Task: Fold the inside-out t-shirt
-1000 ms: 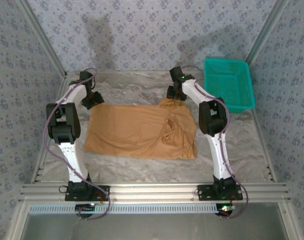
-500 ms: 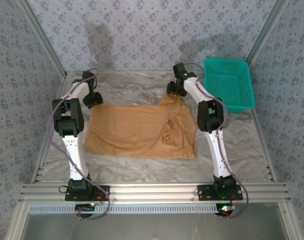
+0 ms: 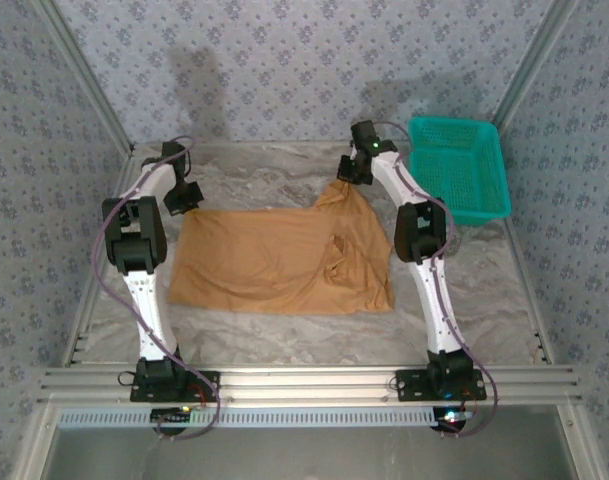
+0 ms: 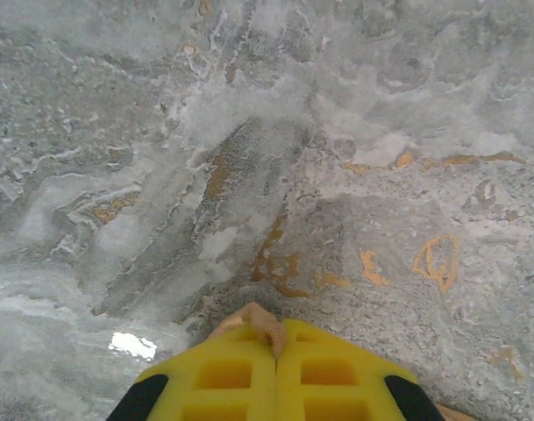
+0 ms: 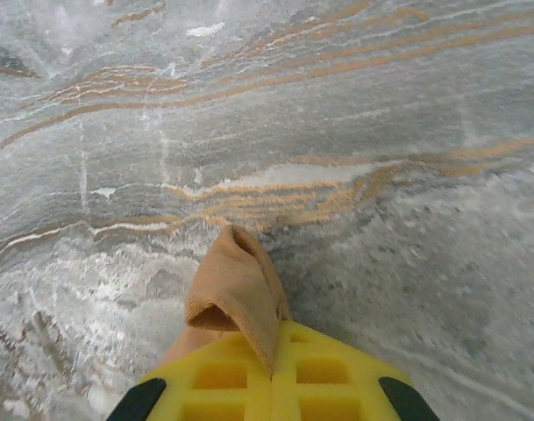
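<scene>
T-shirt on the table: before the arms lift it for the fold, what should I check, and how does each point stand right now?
1. Is the left pincer shut on the t-shirt: ok, a small tip of cloth pokes out between its closed fingers.
2. Is the right pincer shut on the t-shirt: ok, a fold of cloth is clamped.
3. Are both grips on the far edge: ok, one sits near each far corner in the top view.
4. Is the cloth flat: not ok, the right part is creased and drawn up toward the right pincer.
5. Is the green basket apart from the t-shirt: ok.
6. Is the left grip firm: cannot tell.
</scene>
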Robot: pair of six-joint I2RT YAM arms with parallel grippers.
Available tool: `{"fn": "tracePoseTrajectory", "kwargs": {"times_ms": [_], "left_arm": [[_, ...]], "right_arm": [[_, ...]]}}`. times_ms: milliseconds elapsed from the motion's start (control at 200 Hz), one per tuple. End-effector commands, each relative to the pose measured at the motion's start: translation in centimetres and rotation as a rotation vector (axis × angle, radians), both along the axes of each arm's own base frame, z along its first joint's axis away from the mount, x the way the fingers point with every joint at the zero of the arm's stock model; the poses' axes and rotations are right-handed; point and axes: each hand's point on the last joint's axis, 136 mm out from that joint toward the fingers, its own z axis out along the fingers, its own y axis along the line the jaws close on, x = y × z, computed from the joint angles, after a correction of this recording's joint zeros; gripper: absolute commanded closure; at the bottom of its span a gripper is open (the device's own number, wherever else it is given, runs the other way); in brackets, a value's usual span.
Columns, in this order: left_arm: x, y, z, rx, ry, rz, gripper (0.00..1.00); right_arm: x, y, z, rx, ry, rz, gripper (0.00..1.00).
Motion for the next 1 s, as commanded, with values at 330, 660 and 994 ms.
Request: {"fn": "tracePoseTrajectory", "kwargs": {"times_ms": [330, 660, 994], "left_arm": [[-5.9, -0.6, 8.9, -0.028, -0.175, 0.014, 1.00], [-11.9, 0.1, 8.5, -0.012, -0.125, 0.050, 0.97], [-17.8, -0.2, 5.5, -0.025, -0.058, 0.099, 0.93]], "right_arm": [[-13.5, -0.7, 11.6, -0.001, -0.094, 0.066, 1.00], [-26.0, -3.1, 11.9, -0.025, -0.087, 0.016, 1.00], [-34.3, -3.8, 4.9, 0.028, 0.016, -0.074, 0.86]]}}
